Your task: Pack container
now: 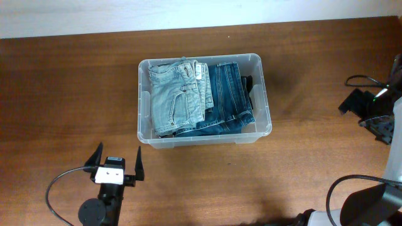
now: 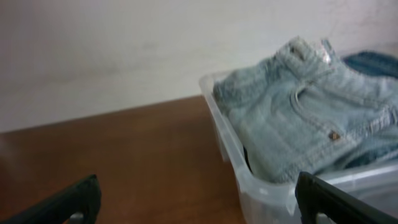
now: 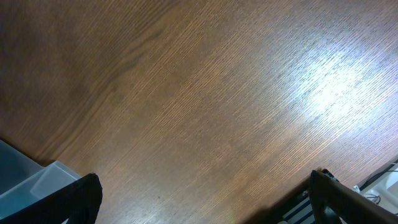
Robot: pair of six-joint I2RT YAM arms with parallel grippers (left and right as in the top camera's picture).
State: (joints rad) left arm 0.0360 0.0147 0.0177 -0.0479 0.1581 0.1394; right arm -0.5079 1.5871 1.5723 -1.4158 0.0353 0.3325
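container (image 1: 205,140) holds folded jeans (image 1: 182,97), maybe black cloth (image 1: 249,83); left pincer (image 1: 119,149) spread, apart.

Left gripper (image 1: 119,149) has pointy black fingers (image 1: 139,164), a white block (image 1: 110,171) behind them, and a black cable (image 1: 49,196) looping off.

Lab-style robot bench: wood-grain table (image 1: 63,94), plain white wall (image 1: 188,12), loose cables (image 1: 53,186), mounted arms

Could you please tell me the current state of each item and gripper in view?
Container: open-topped, packed with jeans.
Light jeans: folded, inside the container.
Dark jeans: folded, inside, beside the light pair.
Left gripper: open, empty, short of the container.
Right gripper: open, empty, above the table.
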